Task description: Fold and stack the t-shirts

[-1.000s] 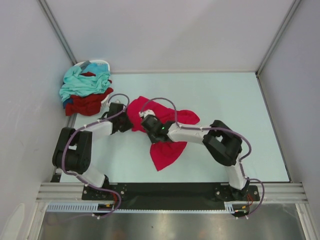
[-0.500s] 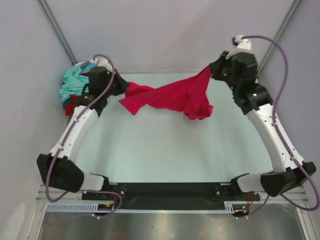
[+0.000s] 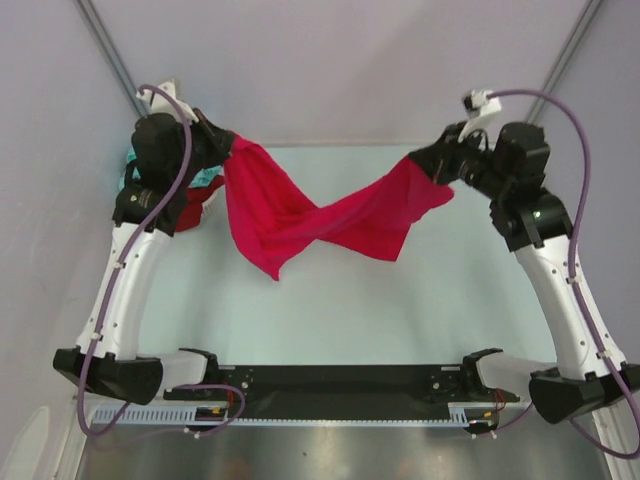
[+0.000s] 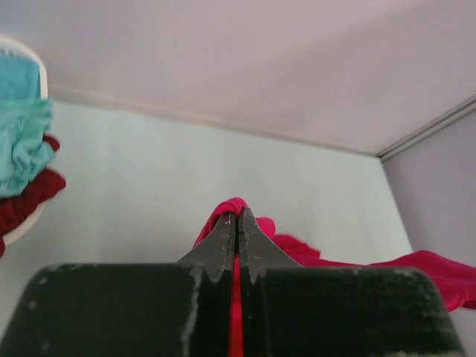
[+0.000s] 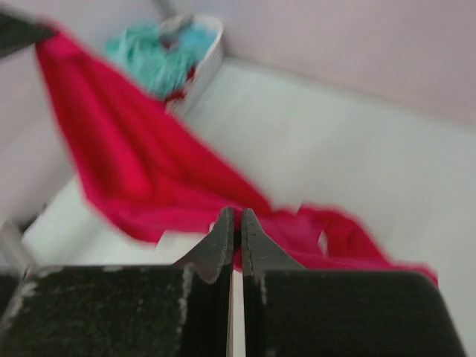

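A bright crimson-pink t-shirt [image 3: 310, 220] hangs stretched in the air between my two grippers, sagging in the middle above the table. My left gripper [image 3: 228, 148] is shut on its left end at the back left; in the left wrist view the cloth [image 4: 439, 271] bulges past the closed left gripper [image 4: 237, 216]. At the back right my right gripper [image 3: 425, 160] is shut on the other end, and the right wrist view shows blurred crimson cloth [image 5: 134, 171] beyond the right gripper [image 5: 234, 214]. The light teal t-shirt [image 4: 22, 141] and dark maroon t-shirt [image 4: 26, 197] lie piled at the back left.
A small white basket [image 5: 212, 44] holds the teal and maroon pile in the back left corner, mostly behind my left arm [image 3: 150, 210] in the top view. Pale walls and metal corner posts [image 3: 110, 50] enclose the light table [image 3: 400, 310].
Both arms have risen from the table's middle and spread to the back corners, lifting the crimson shirt and pulling it out between them. The pile has not moved.
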`<state>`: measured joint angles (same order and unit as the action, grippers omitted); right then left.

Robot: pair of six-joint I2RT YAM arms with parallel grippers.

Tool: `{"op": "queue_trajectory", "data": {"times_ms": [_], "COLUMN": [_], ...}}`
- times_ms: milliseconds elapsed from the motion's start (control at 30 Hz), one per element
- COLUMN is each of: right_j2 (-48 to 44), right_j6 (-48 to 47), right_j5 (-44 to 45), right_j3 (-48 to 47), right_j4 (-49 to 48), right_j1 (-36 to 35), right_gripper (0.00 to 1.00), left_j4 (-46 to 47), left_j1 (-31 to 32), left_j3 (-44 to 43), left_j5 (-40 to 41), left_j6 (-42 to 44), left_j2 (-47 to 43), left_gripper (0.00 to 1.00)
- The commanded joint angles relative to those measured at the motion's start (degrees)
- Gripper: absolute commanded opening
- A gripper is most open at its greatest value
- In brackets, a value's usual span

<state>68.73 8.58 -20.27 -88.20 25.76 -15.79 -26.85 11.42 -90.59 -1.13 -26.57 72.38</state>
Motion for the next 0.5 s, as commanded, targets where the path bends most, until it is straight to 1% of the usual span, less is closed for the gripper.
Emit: {"op": "queue_trajectory", "data": {"times_ms": [0, 33, 67, 100, 133, 167, 200, 267, 300, 333, 367, 400, 433, 467], "right_j2": [-6.7, -7.7, -8.4, -9.6, -9.8, -10.2, -10.7, -11.6, -12.3, -12.7, -12.8, -12.2, -11.3, -9.7], "right_j6": [-0.2, 1.0, 2.1, 5.6, 7.1, 8.6, 12.1, 14.4, 15.1, 16.5, 16.5, 16.4, 16.2, 16.4], "right_j5": [-9.4, -8.6, -7.9, -6.3, -5.0, -3.3, 1.1, 1.2, 1.4, 2.2, 3.1, 5.1, 6.7, 7.8], "right_j3": [15.6, 18.8, 22.6, 28.2, 30.7, 32.4, 34.9, 36.9, 37.6, 38.3, 38.2, 37.8, 35.2, 33.6], "right_j4": [6.7, 7.9, 10.0, 11.0, 13.5, 15.3, 16.9, 19.9, 20.9, 21.9, 22.1, 22.1, 22.0, 22.1], "right_j1": [-6.2, -8.4, -13.5, -16.2, -18.9, -24.6, -26.5, -28.7, -28.8, -28.7, -28.5, -27.5, -26.4, -24.3], "right_gripper": [0.0, 0.0, 0.0, 0.0, 0.0, 0.0, 0.0, 0.0, 0.06, 0.19, 0.62, 0.8, 0.99, 1.0], "left_j4": [-3.7, -4.0, -4.2, -4.4, -4.6, -4.8, -4.7, -4.4, -3.6, -3.1, -2.9, -2.4, -2.2, -2.0], "left_j1": [-0.6, -0.6, -0.7, -0.6, -0.7, -0.8, -0.8, -0.9, -0.8, -0.9, -0.8, -0.8, -0.9, -0.9], "left_j3": [8.9, 10.6, 12.3, 15.2, 16.5, 18.8, 19.7, 22.5, 23.3, 23.9, 24.7, 24.8, 25.0, 25.5], "left_j5": [3.1, 3.7, 4.0, 4.8, 5.2, 5.4, 6.4, 7.2, 7.2, 6.8, 6.4, 6.1, 5.5, 5.4], "left_j6": [-0.8, -1.1, -1.3, -1.4, -2.0, -2.2, -2.5, -3.8, -4.2, -4.5, -4.5, -4.5, -4.7, -4.7], "left_j2": [-2.0, -2.2, -2.6, -2.8, -2.6, -2.5, -2.4, -2.2, -1.7, -1.5, -1.0, -0.4, 0.2, 0.6], "left_gripper": [0.0, 0.0, 0.0, 0.0, 0.0, 0.0, 0.0, 0.0, 0.0, 0.0, 0.0, 0.0, 0.0, 0.0]}}
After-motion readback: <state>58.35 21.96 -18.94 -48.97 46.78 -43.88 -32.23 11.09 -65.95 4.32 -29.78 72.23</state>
